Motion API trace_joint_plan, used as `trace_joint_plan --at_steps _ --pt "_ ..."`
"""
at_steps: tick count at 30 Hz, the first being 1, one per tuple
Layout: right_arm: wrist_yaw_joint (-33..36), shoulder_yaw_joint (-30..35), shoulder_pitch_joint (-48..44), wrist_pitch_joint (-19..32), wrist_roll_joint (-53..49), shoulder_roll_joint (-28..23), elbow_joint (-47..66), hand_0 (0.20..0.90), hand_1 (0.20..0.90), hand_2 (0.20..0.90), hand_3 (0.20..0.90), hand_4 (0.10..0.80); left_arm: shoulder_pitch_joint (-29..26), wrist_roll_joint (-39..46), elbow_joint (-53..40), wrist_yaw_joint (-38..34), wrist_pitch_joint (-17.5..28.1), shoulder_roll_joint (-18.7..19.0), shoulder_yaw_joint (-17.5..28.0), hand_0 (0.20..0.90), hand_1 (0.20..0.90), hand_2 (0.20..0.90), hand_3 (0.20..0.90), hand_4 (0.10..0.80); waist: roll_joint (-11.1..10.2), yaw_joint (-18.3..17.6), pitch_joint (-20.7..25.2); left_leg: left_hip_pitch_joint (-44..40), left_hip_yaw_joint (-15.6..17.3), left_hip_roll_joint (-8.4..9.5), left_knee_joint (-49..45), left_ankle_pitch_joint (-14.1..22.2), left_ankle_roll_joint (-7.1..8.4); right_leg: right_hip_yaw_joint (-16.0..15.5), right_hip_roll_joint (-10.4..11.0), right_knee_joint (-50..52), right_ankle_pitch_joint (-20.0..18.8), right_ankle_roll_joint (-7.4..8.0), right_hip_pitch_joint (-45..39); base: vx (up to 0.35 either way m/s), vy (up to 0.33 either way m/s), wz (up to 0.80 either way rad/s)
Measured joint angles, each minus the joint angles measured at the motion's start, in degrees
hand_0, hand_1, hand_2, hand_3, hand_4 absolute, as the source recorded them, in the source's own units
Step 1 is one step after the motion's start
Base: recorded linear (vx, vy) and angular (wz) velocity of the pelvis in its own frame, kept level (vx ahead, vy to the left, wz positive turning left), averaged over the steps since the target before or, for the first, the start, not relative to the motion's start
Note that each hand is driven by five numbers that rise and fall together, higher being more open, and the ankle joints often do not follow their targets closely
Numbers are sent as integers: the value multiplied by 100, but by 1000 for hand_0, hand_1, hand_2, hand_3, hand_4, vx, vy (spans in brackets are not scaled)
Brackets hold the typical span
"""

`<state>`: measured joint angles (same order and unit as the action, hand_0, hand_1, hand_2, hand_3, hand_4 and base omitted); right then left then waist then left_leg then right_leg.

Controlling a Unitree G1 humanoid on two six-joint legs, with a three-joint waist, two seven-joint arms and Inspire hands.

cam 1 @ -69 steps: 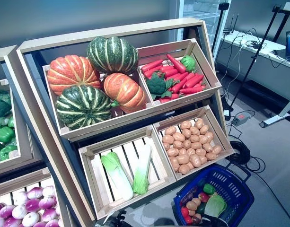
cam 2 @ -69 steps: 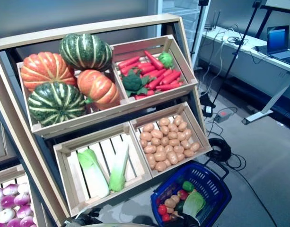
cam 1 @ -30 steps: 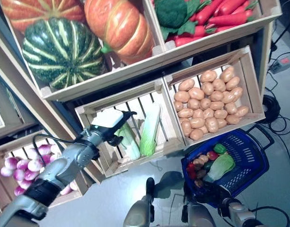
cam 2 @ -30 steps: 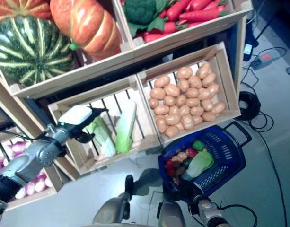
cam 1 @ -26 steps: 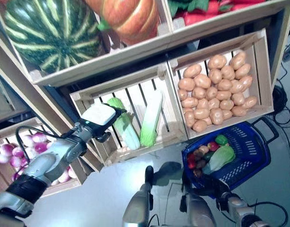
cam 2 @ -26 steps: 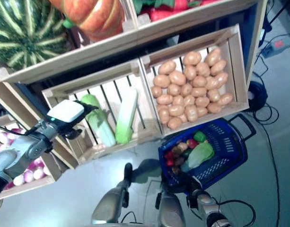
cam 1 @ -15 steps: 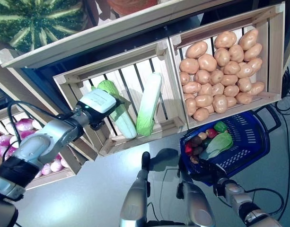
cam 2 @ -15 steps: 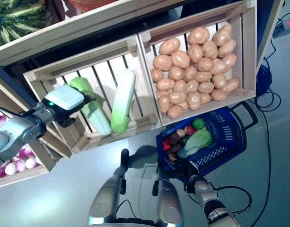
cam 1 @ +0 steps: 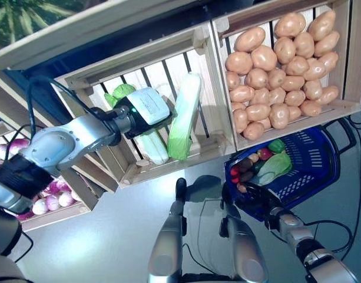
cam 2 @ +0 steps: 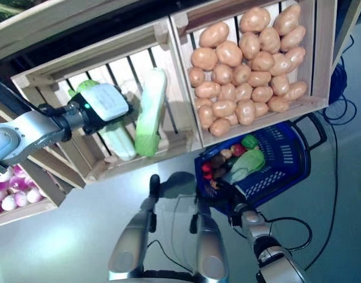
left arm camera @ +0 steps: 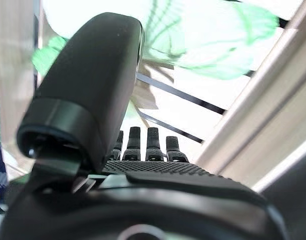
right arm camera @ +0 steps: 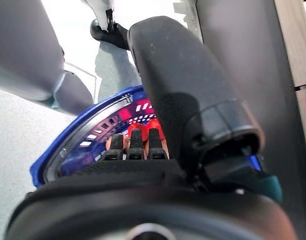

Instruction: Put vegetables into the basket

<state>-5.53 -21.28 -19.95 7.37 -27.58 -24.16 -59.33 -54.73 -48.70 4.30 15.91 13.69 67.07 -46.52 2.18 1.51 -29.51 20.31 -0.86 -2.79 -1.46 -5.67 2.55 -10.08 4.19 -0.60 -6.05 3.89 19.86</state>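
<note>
— While the left robot hand [cam 1: 146,109] reaches into the slatted crate [cam 1: 92,82], where do the cabbages lie?
— Two long napa cabbages rest in that crate. One cabbage [cam 1: 185,118] lies with its long axis running from the crate's back wall to its front lip, green end at the lip. The other [cam 2: 118,140] lies just beside it, partly hidden by the left robot hand.
— Is that robot hand clenched?
— Its wrist view shows the fingers [left arm camera: 150,144] straight, the thumb standing free, nothing held.
— And the basket?
— The blue basket [cam 1: 310,171] sits on the floor below the potato crate [cam 1: 345,71], holding mixed vegetables, among them a pale green cabbage [cam 1: 274,168]. The right robot hand [cam 2: 224,194] is at the basket's near rim; it is open, holding nothing.
</note>
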Motion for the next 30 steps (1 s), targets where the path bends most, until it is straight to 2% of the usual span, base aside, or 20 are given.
trace_joint_plan --at_steps 9,16,19,23,27,29,30 --pt "-1 2 -118 -1 7 -8 -60 900 900 900 900 800 -39 561 12 1197 80 -31 -485 900 900 900 900 800 0 -38 0 393 5 -1 -93 -83 -6 18 31 437 93 -30 551 0 0 0" --pt "0 -1 -320 0 5 -7 -67 900 900 900 900 800 -40 571 41 1360 -166 -129 -485 900 900 900 900 800 2 -7 -1 552 -24 8 -146 -154 11 15 96 904 263 -63 889 0 0 0" --pt "0 2 -367 1 5 -4 -64 900 900 900 900 800 -35 385 175 852 -424 -163 -463 900 900 900 900 800 3 11 -1 641 -31 14 -216 -159 21 15 127 1184 375 -83 1067 18 -13 4" --pt "1 2 -371 1 5 1 -56 900 900 900 900 800 213 85 573 -28 -726 -388 -160 900 900 900 900 800 12 28 -6 671 -40 33 -246 -163 30 11 180 1463 521 -103 1203 1 -4 2" --pt "3 8 -376 2 4 1 62 900 900 900 900 800 535 -421 1290 -1463 -828 -676 217 900 900 900 900 800 12 28 -6 847 -55 35 -301 -178 55 22 196 1694 615 -138 1450 6 1 4" --pt "4 7 -377 2 4 4 91 900 900 900 900 800 565 -557 1638 -1874 -838 -791 196 900 900 900 900 800 12 26 -6 878 -55 27 -301 -184 62 18 192 1711 619 -145 1489 0 0 0" --pt "24 8 -377 1 1 0 140 900 900 900 900 800 625 -723 2024 -2389 -845 -909 179 900 900 900 900 800 12 9 -6 912 -54 28 -304 -185 64 18 196 1753 624 -150 1541 0 0 0"
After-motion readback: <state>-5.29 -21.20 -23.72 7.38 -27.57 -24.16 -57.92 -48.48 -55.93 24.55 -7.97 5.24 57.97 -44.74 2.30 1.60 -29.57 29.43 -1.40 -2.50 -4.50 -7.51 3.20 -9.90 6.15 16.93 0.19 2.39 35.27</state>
